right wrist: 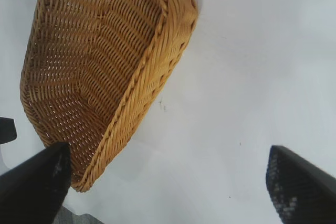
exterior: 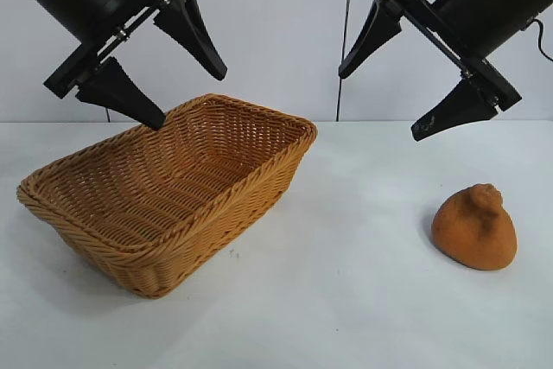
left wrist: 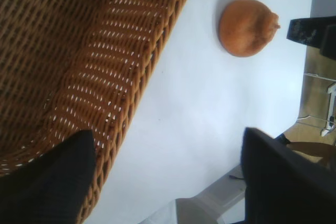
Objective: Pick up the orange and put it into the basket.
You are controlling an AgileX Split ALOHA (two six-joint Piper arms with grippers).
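Observation:
The orange [exterior: 475, 229], a rough orange-brown lump with a knob on top, sits on the white table at the right; it also shows in the left wrist view [left wrist: 247, 27]. The wicker basket [exterior: 112, 244] stands at the left, empty, and shows in the left wrist view [left wrist: 79, 66] and the right wrist view [right wrist: 126, 108]. My left gripper [exterior: 190, 97] hangs open above the basket's far rim. My right gripper [exterior: 380, 101] hangs open in the air, above and left of the orange, not touching it.
The white table [exterior: 346, 300] stretches between basket and orange. A pale wall with a dark vertical seam [exterior: 349, 6] stands behind. The right gripper's finger [left wrist: 310, 30] shows far off in the left wrist view.

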